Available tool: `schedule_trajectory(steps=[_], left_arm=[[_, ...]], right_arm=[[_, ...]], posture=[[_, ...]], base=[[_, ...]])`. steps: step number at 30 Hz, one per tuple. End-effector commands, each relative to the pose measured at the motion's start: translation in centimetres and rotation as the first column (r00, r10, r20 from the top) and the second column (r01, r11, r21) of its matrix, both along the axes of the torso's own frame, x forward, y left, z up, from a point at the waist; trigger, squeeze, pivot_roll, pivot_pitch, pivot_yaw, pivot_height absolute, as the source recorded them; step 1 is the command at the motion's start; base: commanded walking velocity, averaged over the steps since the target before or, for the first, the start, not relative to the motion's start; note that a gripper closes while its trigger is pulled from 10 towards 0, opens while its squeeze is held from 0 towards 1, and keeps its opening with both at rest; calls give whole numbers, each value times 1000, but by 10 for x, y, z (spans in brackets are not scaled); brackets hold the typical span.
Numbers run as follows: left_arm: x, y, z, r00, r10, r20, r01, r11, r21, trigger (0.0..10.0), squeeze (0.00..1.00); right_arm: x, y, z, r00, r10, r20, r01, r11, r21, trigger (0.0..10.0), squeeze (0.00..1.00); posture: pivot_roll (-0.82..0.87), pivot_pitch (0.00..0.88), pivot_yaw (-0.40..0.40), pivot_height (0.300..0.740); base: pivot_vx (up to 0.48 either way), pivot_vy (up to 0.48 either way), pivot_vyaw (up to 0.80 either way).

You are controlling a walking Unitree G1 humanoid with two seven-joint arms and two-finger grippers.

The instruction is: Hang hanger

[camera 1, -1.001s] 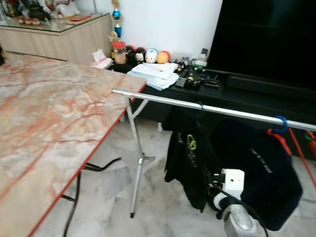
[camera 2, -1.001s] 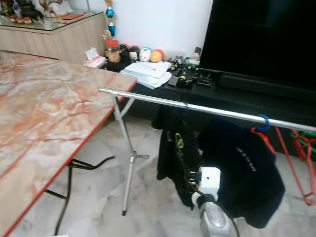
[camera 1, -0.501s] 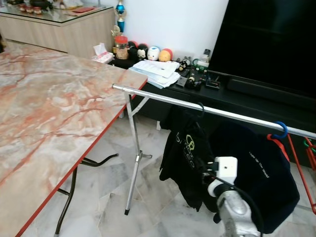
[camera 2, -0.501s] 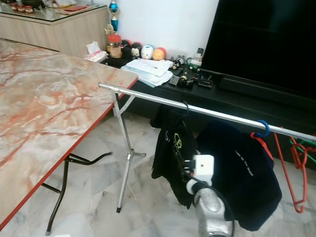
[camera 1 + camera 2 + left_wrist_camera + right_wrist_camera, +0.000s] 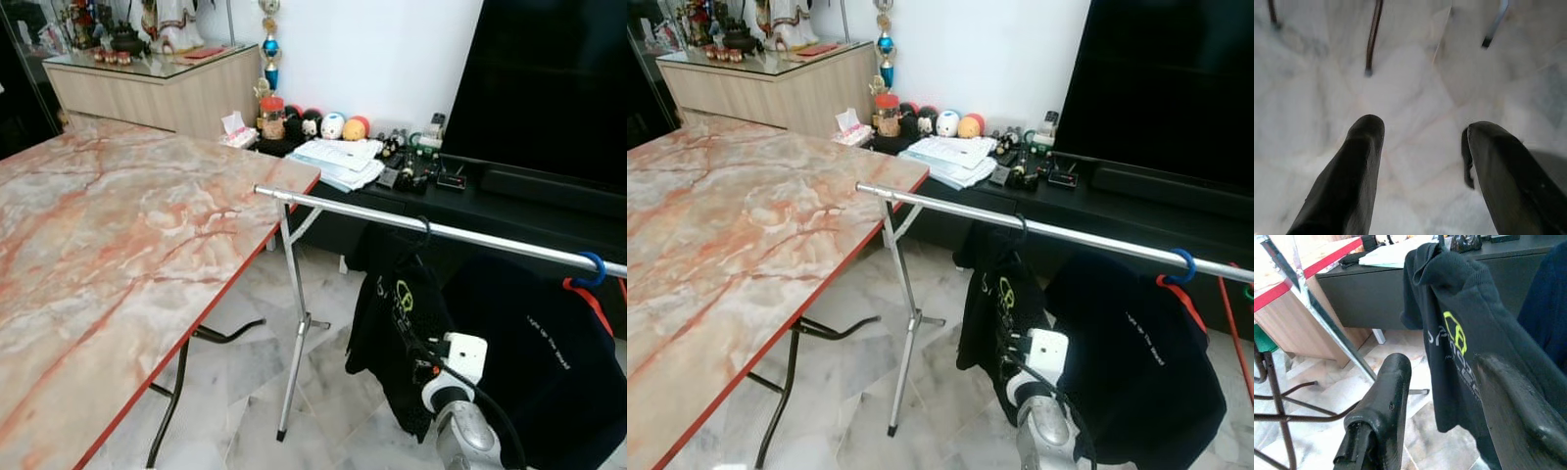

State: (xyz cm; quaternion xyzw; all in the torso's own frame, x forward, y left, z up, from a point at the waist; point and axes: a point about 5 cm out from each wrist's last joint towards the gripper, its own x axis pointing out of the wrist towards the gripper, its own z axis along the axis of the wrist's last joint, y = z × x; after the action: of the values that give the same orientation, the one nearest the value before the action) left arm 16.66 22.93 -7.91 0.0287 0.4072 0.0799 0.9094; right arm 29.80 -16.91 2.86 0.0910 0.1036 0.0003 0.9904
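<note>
A silver clothes rail (image 5: pixel 470 235) runs across the right half of the eye views. A black shirt (image 5: pixel 397 323) with a yellow-green logo hangs from it on a black hanger hook (image 5: pixel 423 224). Beside it a dark navy shirt (image 5: pixel 549 357) hangs on a blue hanger (image 5: pixel 591 267). My right arm (image 5: pixel 458 426) reaches up low in front of the two shirts. In the right wrist view my right gripper (image 5: pixel 1444 382) is open, with the black shirt (image 5: pixel 1459 333) just beyond its fingers and nothing between them. My left gripper (image 5: pixel 1422 134) hangs open over the marble floor.
A long pink marble table (image 5: pixel 118 245) with a red edge stands on the left, close to the rail's end and its leg (image 5: pixel 294 352). Behind the rail a low black console (image 5: pixel 490 201) carries papers, toys and a large dark TV (image 5: pixel 558 88). A red hanger (image 5: pixel 1192 304) hangs at the right.
The whole picture has shifted, so the camera has moved: more of the table and the sideboard shows. My right arm stays low before the black shirt; both shirts still hang on the rail.
</note>
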Motion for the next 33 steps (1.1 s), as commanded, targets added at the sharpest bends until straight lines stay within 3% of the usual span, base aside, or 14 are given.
schedule_trajectory(steps=[1, 13, 20, 28, 31, 33], left_arm=[[5, 0, 3, 1000, -12, 14, 12, 1000, -3, 10000, 0], [0, -3, -1, 1000, -16, -6, 16, 1000, -14, 10000, 0], [5, -5, 1, 1000, -16, 4, 17, 1000, -22, 10000, 0], [-4, -8, -4, 999, -27, -37, 26, 999, -36, 10000, 0], [-8, -10, -7, 998, -36, -50, 34, 999, -39, 10000, 0], [-11, -12, -8, 998, -40, -58, 37, 999, -40, 10000, 0]], right_arm=[[3, 1, 2, 1000, -12, 5, 12, 1000, 5, 10000, 0], [10, 2, 14, 998, -26, 64, 26, 1000, 11, 10000, 0], [12, -4, 22, 991, -76, 112, 75, 997, 19, 10000, 0], [-11, -22, 18, 998, -16, 65, 19, 999, -45, 10000, 0], [-19, -31, 22, 997, 74, 36, -72, 995, -69, 10000, 0], [-23, -39, 23, 989, 145, -14, -145, 978, -149, 10000, 0]], posture=[[99, 3, 35, 740], [90, 18, 37, 740], [85, 36, 35, 740], [71, 59, 34, 740], [64, 70, 37, 740], [59, 71, 39, 740]], base=[[319, 0, 0], [349, 0, 0], [0, 0, 0], [0, 0, 0], [0, 0, 0], [0, 0, 0]])
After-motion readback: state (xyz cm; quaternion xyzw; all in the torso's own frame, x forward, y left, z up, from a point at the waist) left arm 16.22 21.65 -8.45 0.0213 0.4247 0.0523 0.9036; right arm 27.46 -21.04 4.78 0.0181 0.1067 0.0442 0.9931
